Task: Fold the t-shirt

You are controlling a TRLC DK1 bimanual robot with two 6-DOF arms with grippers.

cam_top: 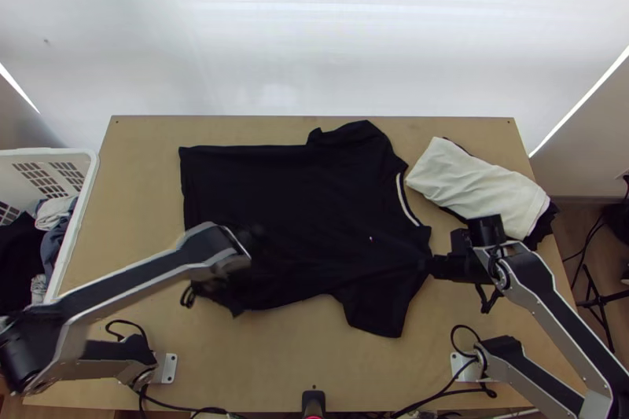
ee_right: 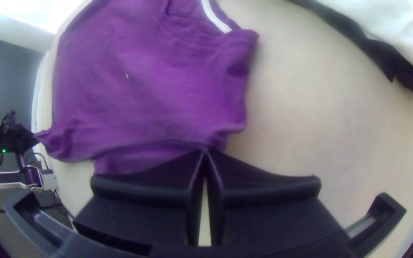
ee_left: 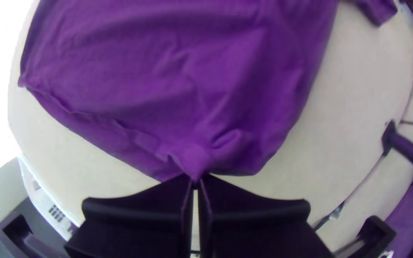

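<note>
The black t-shirt (cam_top: 291, 207) lies spread on the table, its collar toward the right and its hem toward the left. My left gripper (cam_top: 228, 281) is over the shirt's near hem corner; in the left wrist view the left gripper (ee_left: 195, 180) is shut on a pinch of the shirt (ee_left: 178, 86), which looks purple there. At the near shoulder, beside the sleeve, is my right gripper (cam_top: 434, 266). The right wrist view has the right gripper (ee_right: 205, 152) shut on the shirt's edge (ee_right: 144, 95), with creases running from the fingertips.
A white cloth (cam_top: 476, 183) on top of dark cloth lies at the table's right. At the left edge stands a white basket (cam_top: 88, 175) holding clothes. Bare table (cam_top: 314, 356) lies in front of the shirt, between the arms' bases.
</note>
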